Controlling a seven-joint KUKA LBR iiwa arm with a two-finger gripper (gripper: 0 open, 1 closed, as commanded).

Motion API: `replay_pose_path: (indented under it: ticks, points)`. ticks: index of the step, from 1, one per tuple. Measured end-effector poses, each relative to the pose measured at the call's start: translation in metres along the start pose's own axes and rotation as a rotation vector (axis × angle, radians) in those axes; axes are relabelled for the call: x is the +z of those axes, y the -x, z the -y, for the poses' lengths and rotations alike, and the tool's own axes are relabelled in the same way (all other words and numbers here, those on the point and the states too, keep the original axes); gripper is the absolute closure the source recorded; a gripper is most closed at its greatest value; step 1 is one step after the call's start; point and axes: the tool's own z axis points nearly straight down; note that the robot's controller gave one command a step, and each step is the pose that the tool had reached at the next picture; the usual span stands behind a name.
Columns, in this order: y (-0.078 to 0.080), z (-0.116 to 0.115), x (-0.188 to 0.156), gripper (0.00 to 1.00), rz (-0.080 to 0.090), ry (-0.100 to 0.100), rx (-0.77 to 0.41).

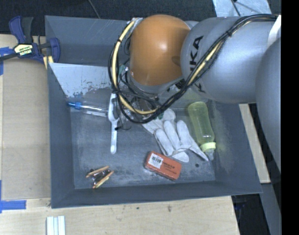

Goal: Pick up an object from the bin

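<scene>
Orange wrist cover (157, 50) hides most of the gripper (132, 109), so I cannot tell whether it is spread or closed. It hangs toward 12 o'clock in the bin (61, 146). A slim white stick (113, 129) lies just at its 8 o'clock and a white glove (174, 133) at its 4 o'clock.

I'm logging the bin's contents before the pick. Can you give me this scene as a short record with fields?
container: grey metal bin
arm: wrist with orange cover, over the bin's upper middle
nearest to wrist: white stick-like tool and white glove, both lying flat
right side: yellow-green bottle, on its side beside the glove
front middle: orange box with a white label
front left: wooden clothespins
left: clear tube with blue tip
held: nothing seen lifted
</scene>
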Motion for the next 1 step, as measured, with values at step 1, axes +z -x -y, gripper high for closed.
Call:
replay_pose_path:
  ticks: [1]
  points:
    - [0.0083, -0.0057, -0.0599, 1.0, -0.002, 0.0, 0.011]
